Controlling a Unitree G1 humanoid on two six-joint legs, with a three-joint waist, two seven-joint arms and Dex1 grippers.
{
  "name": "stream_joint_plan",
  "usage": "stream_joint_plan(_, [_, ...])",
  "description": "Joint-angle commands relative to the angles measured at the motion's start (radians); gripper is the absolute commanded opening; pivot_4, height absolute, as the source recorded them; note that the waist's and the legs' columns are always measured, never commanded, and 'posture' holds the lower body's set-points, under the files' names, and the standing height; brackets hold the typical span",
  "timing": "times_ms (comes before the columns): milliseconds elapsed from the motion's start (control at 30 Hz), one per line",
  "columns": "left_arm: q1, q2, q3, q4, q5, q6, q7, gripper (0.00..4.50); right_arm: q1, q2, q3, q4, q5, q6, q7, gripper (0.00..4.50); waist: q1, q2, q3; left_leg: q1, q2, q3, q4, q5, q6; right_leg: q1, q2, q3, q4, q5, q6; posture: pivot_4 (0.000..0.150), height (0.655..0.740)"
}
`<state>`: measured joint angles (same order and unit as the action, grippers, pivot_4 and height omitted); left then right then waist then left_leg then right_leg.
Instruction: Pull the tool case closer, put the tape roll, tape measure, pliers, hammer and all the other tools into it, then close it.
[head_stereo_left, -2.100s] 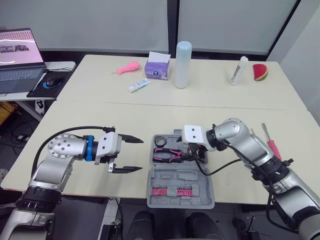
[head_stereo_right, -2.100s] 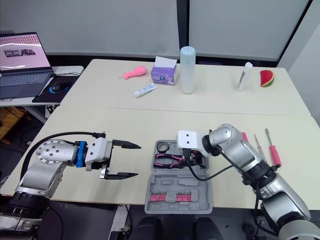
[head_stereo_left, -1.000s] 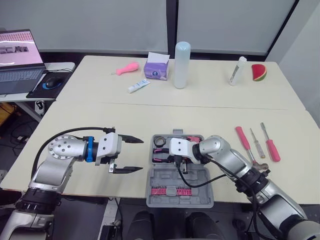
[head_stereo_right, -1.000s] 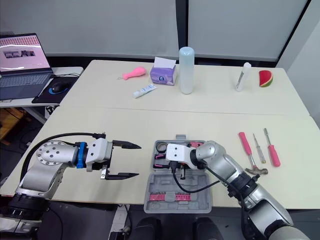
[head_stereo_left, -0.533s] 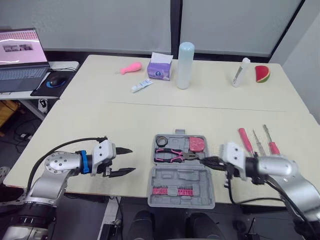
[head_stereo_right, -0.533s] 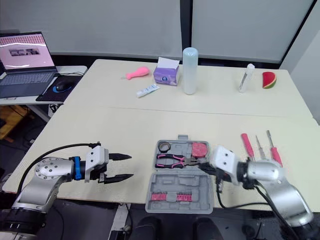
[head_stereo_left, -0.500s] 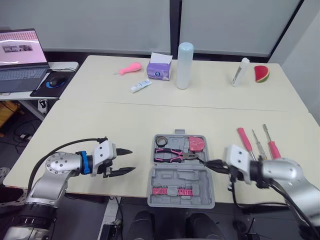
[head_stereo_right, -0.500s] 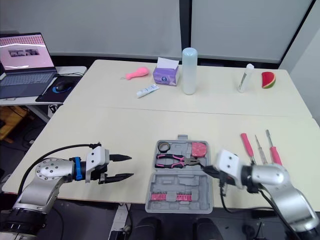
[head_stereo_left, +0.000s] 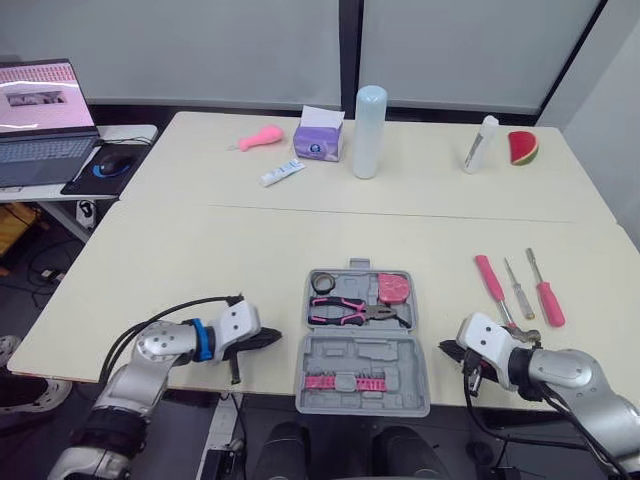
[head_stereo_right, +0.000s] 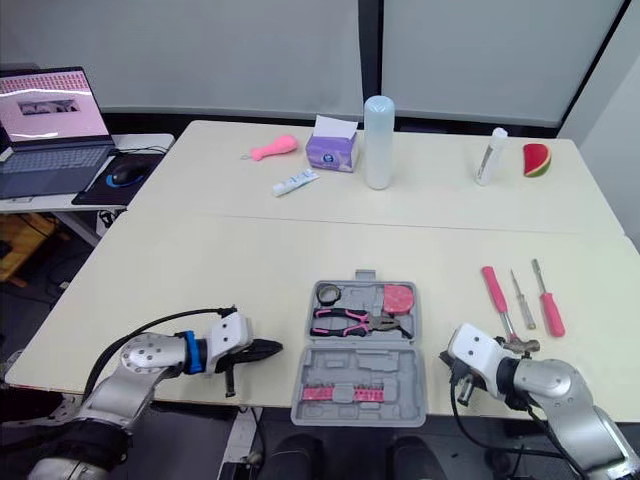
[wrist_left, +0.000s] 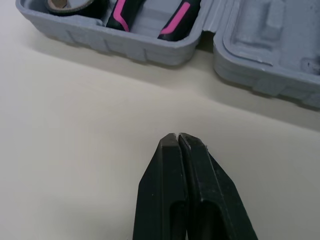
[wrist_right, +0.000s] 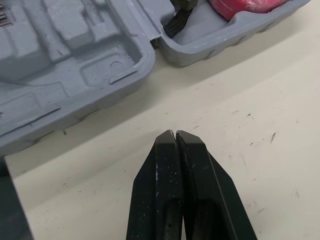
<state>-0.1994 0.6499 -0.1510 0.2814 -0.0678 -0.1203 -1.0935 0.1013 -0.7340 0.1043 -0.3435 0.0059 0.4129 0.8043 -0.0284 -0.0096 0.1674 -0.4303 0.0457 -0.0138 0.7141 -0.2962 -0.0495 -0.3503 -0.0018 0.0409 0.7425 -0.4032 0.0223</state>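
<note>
The grey tool case (head_stereo_left: 400, 352) lies open near the table's front edge, with a black tape roll (head_stereo_left: 320, 283), pink-handled pliers (head_stereo_left: 355, 312) and a pink tape measure (head_stereo_left: 395, 288) in its far half. A strip of bits (head_stereo_left: 343, 382) sits in its near half. My left gripper (head_stereo_left: 268, 338) is shut and empty, low on the table just left of the case (wrist_left: 150, 47). My right gripper (head_stereo_left: 447, 350) is shut and empty, just right of the case (wrist_right: 75, 75). A pink-handled hammer (head_stereo_left: 492, 280) and two screwdrivers (head_stereo_left: 545, 298) lie to the right.
Along the far table stand a tall pale bottle (head_stereo_left: 368, 116), a purple tissue box (head_stereo_left: 320, 140), a pink toy (head_stereo_left: 258, 136), a white tube (head_stereo_left: 280, 172), a slim white bottle (head_stereo_left: 480, 143) and a watermelon slice (head_stereo_left: 520, 146). A laptop (head_stereo_left: 40, 120) sits on a side desk at the left.
My left gripper has shut and dropped lower, toward the case's left side. My right gripper has drawn back out of the case to its right side, and has shut.
</note>
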Motion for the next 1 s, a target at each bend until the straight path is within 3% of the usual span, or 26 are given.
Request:
stream_joint_plan(33, [-0.032,-0.033,-0.041,-0.009,0.008,0.014,-0.012,0.03,-0.040,0.028,0.039,0.025,-0.012,-0.040,-0.011,0.00,0.000,0.000,0.000,0.000,0.000,0.000,0.000,0.000,0.000,0.000,0.000,0.000,0.000,0.000,0.000,0.150,0.6921])
stream_joint_plan(467, [-0.114,-0.088,-0.124,0.007,0.037,0.062,-0.044,0.03,-0.147,0.077,0.144,0.120,-0.029,-0.098,0.016,0.00,0.000,0.000,0.000,0.000,0.000,0.000,0.000,0.000,0.000,0.000,0.000,0.000,0.000,0.000,0.000,0.150,0.6921])
stream_joint_plan(1000, [-0.191,-0.145,-0.123,0.036,0.053,0.073,-0.037,0.03,-0.194,0.121,0.136,0.133,-0.021,-0.084,-0.001,0.00,0.000,0.000,-0.001,0.000,0.000,0.000,0.001,0.000,0.000,0.000,-0.001,0.000,0.001,0.000,0.000,0.150,0.6921])
